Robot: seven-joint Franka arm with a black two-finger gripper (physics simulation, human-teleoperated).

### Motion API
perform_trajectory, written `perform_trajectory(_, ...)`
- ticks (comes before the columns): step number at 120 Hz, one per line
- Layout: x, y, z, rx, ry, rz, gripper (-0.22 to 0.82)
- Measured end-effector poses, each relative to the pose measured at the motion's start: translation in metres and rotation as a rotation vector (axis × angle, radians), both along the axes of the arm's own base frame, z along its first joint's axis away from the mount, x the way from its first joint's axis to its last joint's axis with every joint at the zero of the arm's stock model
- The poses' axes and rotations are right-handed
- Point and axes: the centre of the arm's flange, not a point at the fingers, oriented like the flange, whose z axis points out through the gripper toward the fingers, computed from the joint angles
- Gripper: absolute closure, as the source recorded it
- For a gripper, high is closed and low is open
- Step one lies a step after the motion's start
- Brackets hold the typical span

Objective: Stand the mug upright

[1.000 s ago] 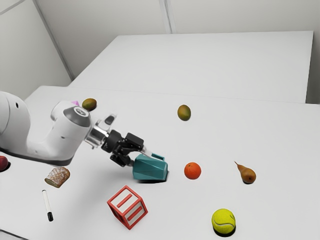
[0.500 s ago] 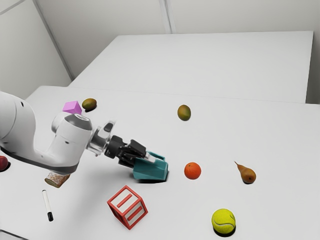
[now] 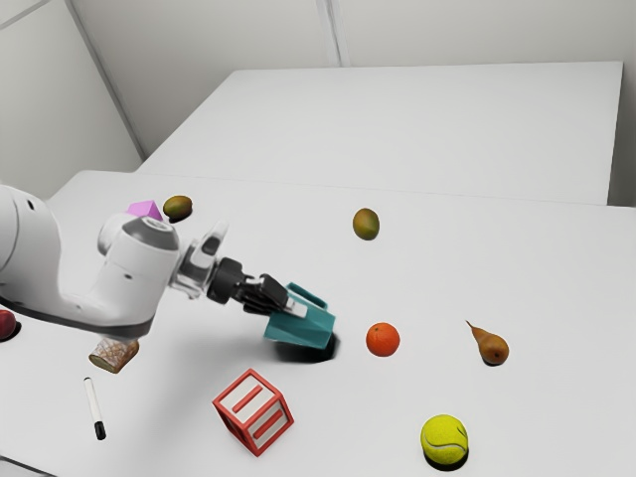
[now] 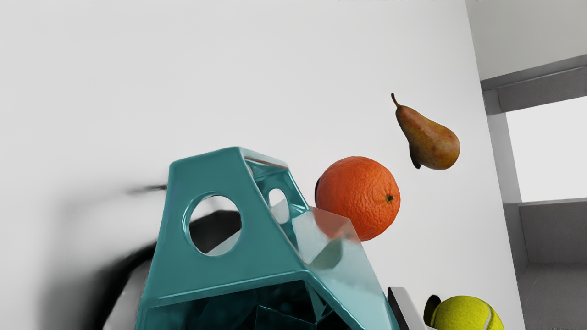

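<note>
White desk (image 3: 467,278) below, and we had the end effector (image 3: 291,309) pinching the teal mug (image 3: 310,329), tilted over its shadow (image 3: 303,355) near the orange (image 3: 383,340). We gripped both sides, presumably to swing it upright.

The white arm (image 3: 129,283) enters the exterior view from nine o'clock, sags low, then bends up to the silvery wrist (image 3: 194,268). From there the black pincer (image 3: 294,309) slants down, aimed between three and four o'clock. Its two fingers (image 4: 409,308) are clamped in a firm hold, a gap between them.
</note>
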Motion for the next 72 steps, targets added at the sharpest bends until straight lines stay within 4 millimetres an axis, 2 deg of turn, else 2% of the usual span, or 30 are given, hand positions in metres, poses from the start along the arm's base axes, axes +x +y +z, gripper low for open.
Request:
perform_trajectory(30, 0.015, 0.003, 0.041, 0.048, -0.107, -0.051, 0.75)
perform_trajectory(52, 0.037, 0.006, 0.082, 0.265, -0.139, -0.206, 0.75)
perform_trajectory(72, 0.042, 0.01, 0.097, 0.462, -0.089, -0.293, 0.75)
